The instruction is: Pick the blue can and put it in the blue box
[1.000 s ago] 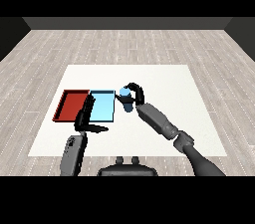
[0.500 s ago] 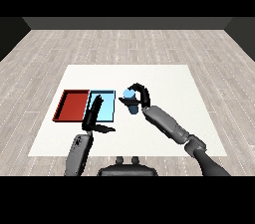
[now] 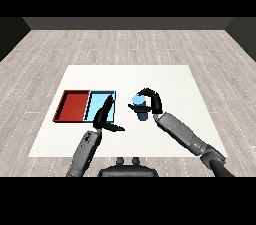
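I see my right hand (image 3: pixel 151 101) curled round the small blue can (image 3: pixel 139 104), beside the shallow light blue tray (image 3: pixel 101 105). Left hand (image 3: pixel 104 117), fingers straight, overlaps that tray's near edge; flat red tray (image 3: pixel 73 105) adjoins, toward the white counter's (image 3: pixel 165 79) left edge.

Blue can (image 3: pixel 139 101) upright, wrapped by the curled right hand (image 3: pixel 150 103), right of the trays; light blue tray (image 3: pixel 95 104) flat on the table, touching the red one.
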